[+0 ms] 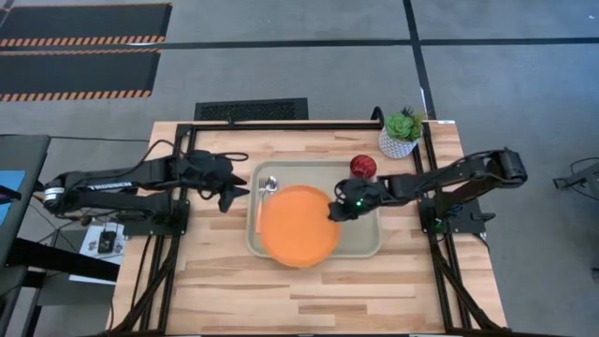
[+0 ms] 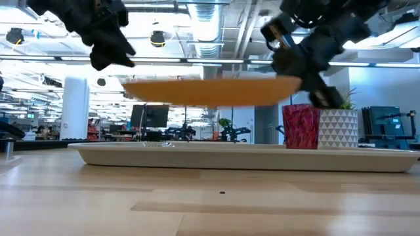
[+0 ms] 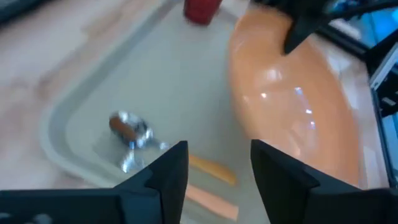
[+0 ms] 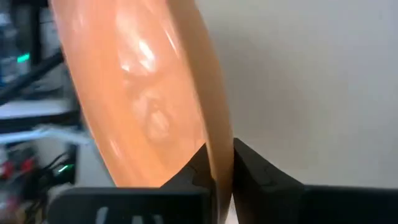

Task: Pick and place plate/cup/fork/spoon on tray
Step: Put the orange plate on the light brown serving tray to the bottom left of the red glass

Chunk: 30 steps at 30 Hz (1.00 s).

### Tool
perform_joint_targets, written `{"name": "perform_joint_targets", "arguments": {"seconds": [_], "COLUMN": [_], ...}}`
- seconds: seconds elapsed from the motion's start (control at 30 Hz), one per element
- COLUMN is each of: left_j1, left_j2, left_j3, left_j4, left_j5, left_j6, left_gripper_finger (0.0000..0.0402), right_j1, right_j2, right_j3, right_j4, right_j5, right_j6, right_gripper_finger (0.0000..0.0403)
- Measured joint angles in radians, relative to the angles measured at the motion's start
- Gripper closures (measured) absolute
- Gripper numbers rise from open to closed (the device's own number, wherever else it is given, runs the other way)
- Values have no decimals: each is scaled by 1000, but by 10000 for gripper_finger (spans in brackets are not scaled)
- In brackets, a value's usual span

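Observation:
The orange plate (image 1: 298, 226) hangs level above the beige tray (image 1: 360, 245), clear of it in the low view (image 2: 210, 90). My right gripper (image 1: 334, 212) is shut on the plate's right rim. My left gripper (image 1: 234, 193) is open and empty, in the air over the tray's left rim. The spoon (image 1: 270, 184) lies in the tray's far left corner. A second silver head with an orange handle (image 3: 214, 171) lies beside it; I cannot make out tines. The dark red cup (image 1: 363, 167) stands in the tray's far right corner. My right gripper pinches the plate's rim (image 4: 217, 146) between its two fingers, one above and one below, on the side toward the table's right edge. The fingers come slanting down from the right. The plate is lifted clear of the tray and sits level.
A white pot with a green plant (image 1: 401, 136) stands at the table's far right corner, behind the cup. Bare wood lies along the table's near edge (image 1: 309, 300). The arms' black frames run along both sides of the table.

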Motion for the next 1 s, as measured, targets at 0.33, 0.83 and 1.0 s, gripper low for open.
{"name": "perform_joint_targets", "arguments": {"seconds": [0.33, 0.83, 1.0], "left_j1": [-1, -4, -31], "left_j2": [-63, -61, -61], "left_j3": [-138, -268, -269], "left_j4": [246, 420, 424], "left_j5": [56, 96, 80], "left_j6": [74, 185, 221], "left_gripper_finger": [269, 345, 359], "right_j1": [28, 11, 12], "right_j2": [-12, 18, 82], "right_j3": [-2, -1, -1], "right_j4": [-165, -318, -320], "right_j5": [102, 297, 299], "right_j6": [96, 108, 127], "right_gripper_finger": [378, 376, 360]}}
